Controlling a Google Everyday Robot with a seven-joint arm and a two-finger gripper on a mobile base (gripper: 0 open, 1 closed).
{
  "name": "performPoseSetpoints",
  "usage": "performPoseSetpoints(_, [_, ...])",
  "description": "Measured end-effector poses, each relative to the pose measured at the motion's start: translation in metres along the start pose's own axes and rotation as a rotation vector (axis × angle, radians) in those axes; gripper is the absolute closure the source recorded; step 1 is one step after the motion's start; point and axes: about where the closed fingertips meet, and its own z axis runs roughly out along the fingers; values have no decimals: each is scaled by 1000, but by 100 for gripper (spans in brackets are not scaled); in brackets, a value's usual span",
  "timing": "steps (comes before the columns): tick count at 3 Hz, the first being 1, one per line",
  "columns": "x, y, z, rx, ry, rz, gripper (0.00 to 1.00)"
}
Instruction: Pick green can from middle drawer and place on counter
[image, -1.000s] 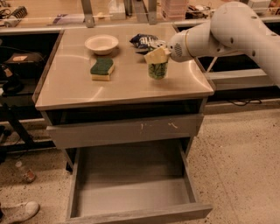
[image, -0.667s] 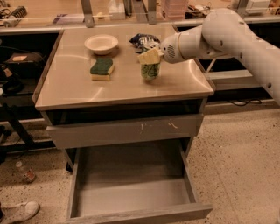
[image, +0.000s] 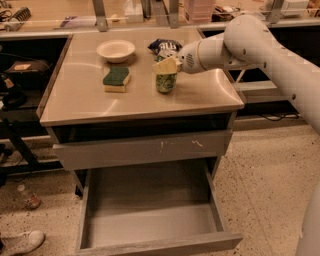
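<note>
My end effector is opening at the top of the green can, upright over the bench, right of the sponge.

1. The arm is smooth off-white, made of thick rounded tubular segments, and fills the upper right of the frame.
2. A few small dark dots, like screw holes, mark its bulbous joint shell.
3. The wrist segment bears a round patch of fine perforations.
4. The gripper, at upper centre, is pale yellow-cream and blocky.
</note>
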Motion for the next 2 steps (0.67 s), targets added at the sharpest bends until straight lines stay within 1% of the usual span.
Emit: performPoseSetpoints(2, [0, 0, 0, 0, 0, 0, 35])
